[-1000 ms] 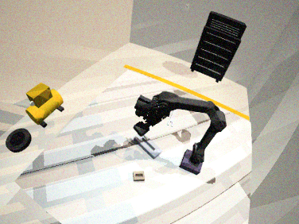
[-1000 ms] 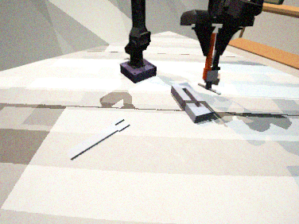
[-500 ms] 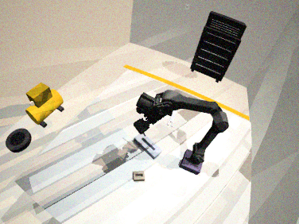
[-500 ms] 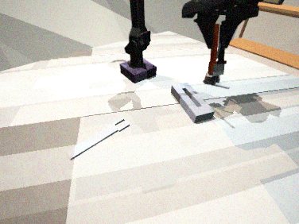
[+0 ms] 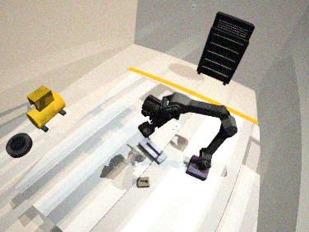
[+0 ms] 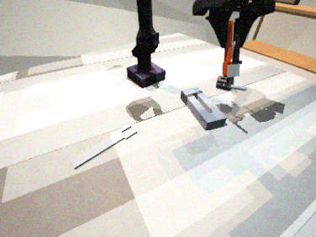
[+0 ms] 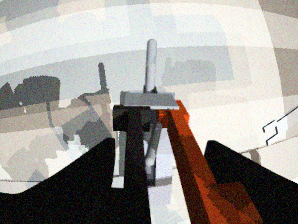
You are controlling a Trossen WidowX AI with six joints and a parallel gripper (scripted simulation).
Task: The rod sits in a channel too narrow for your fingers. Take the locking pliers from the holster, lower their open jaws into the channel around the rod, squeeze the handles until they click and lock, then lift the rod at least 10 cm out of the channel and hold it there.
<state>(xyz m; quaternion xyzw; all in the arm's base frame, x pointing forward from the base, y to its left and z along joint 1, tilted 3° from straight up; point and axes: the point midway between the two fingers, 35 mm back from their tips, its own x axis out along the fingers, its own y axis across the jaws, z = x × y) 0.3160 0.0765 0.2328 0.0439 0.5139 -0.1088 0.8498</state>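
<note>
My gripper is shut on the locking pliers, with an orange handle and a dark handle between the fingers. The pliers' grey jaws point down and hold the light grey rod, which is in the air, clear of the channel block. The grey channel block stands on the table with its slot showing no rod. The small brown holster holds no pliers. Whether the handles are locked, and the rod's exact height, cannot be told.
The purple arm base stands beside the channel block. A yellow machine and a black wheel are at the left of the top view. A dark drawer cabinet stands beyond the yellow line.
</note>
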